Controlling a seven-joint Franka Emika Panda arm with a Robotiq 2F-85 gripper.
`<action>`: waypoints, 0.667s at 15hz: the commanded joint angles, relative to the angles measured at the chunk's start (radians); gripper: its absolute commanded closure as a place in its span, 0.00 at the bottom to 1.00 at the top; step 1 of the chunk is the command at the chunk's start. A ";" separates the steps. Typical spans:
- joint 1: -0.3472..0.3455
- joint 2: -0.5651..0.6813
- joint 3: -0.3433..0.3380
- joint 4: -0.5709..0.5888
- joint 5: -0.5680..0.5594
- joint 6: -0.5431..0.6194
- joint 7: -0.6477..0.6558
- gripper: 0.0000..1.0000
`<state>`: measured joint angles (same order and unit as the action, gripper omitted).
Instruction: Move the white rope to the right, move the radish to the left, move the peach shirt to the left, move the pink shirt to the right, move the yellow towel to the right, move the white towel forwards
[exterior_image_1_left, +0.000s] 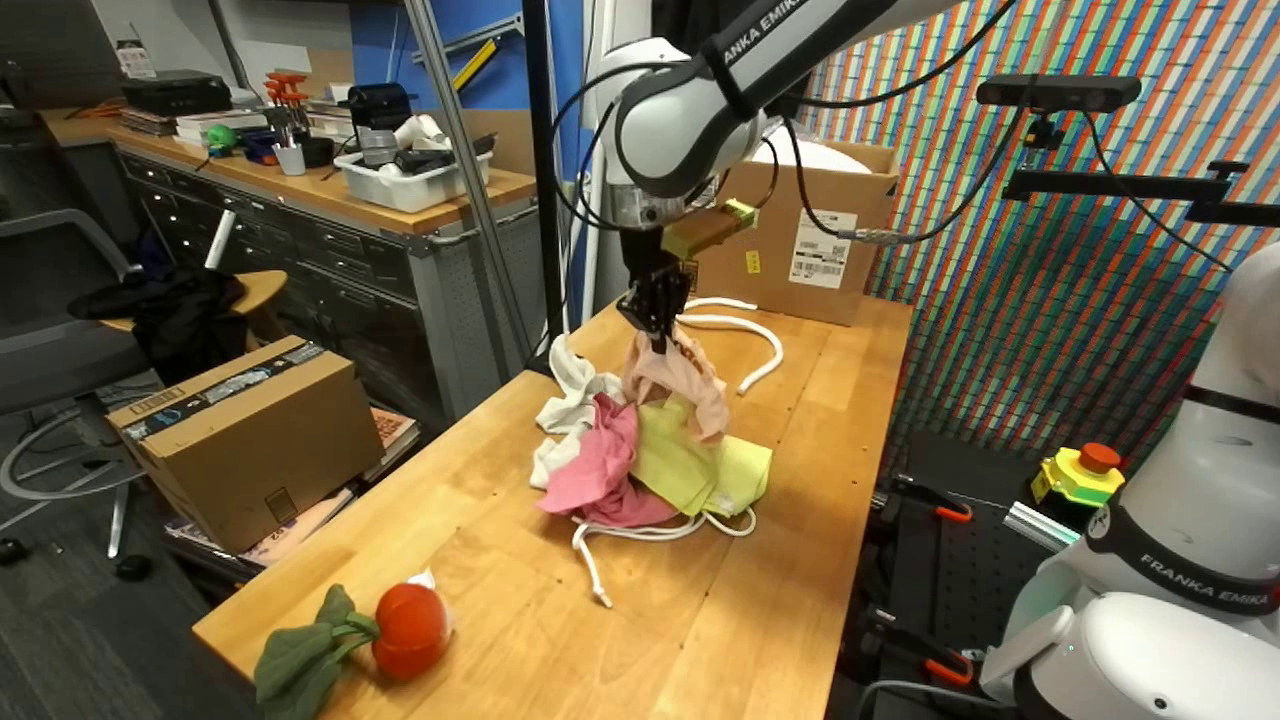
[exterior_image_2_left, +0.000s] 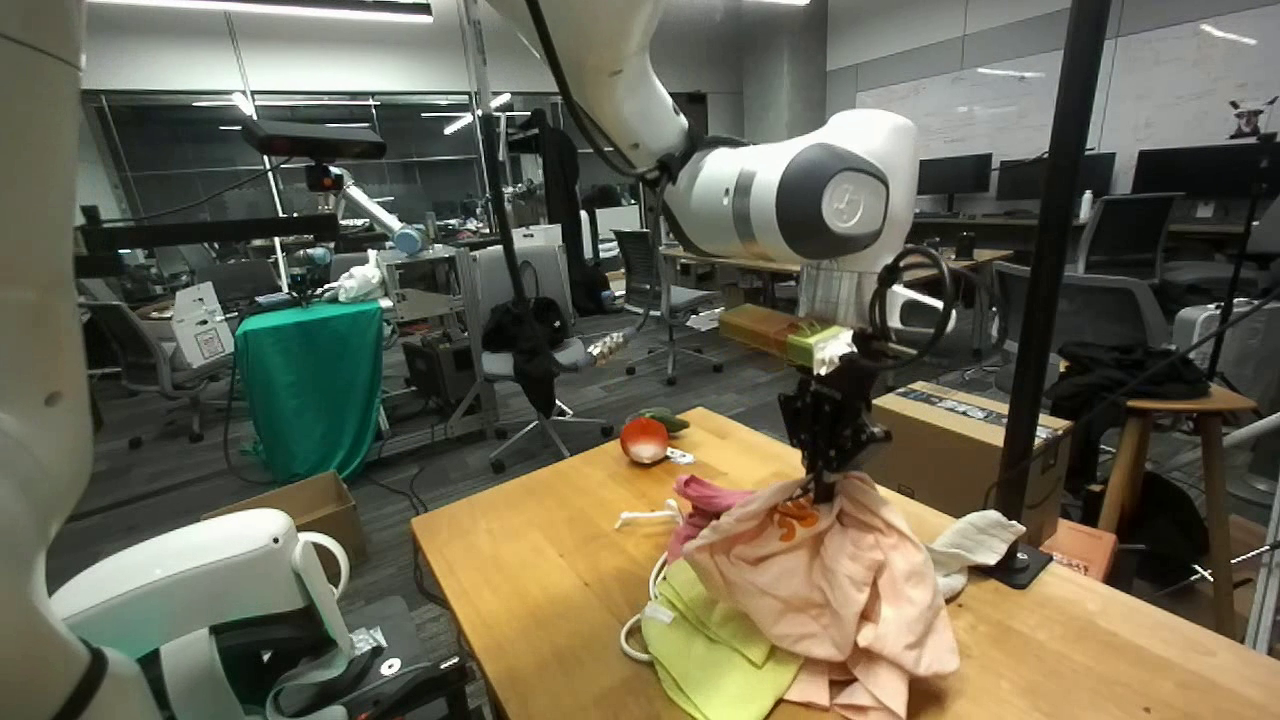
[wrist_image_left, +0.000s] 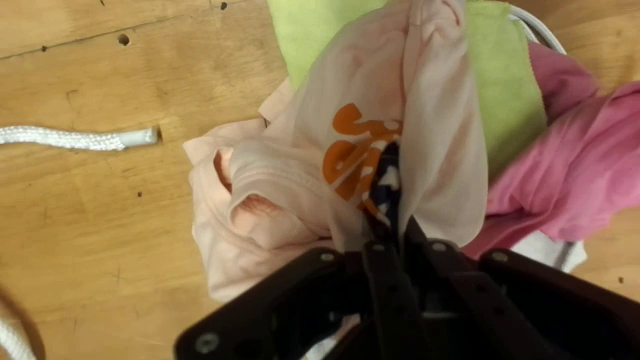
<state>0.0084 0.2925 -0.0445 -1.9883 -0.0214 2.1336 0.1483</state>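
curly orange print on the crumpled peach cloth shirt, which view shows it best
Wrist view: the curly orange print looks largest there. In an exterior view it's small on the peach shirt; elsewhere it's unclear.

In an exterior view, the front towel (exterior_image_1_left: 680, 465) lies on the worktop (exterior_image_1_left: 770, 600), touching the loose shirt (exterior_image_1_left: 605, 460) on its left. Behind that shirt is the rear towel (exterior_image_1_left: 577, 388). The held shirt (exterior_image_1_left: 682, 382) hangs from the fingers (exterior_image_1_left: 658, 335), overlapping the front towel's far side. Some rope (exterior_image_1_left: 593, 573) lies before the loose shirt, some behind and right of the held shirt. The radish (exterior_image_1_left: 411, 631) rests well apart, near the front left corner; a carton (exterior_image_1_left: 760, 285) stands at the far end.
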 joint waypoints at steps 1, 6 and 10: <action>0.011 -0.126 0.011 0.000 0.004 -0.009 0.032 0.97; -0.001 -0.263 0.018 0.043 0.053 0.013 0.075 0.97; -0.008 -0.347 0.020 0.078 0.119 0.022 0.087 0.97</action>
<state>0.0081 0.0051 -0.0309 -1.9268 0.0553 2.1438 0.2185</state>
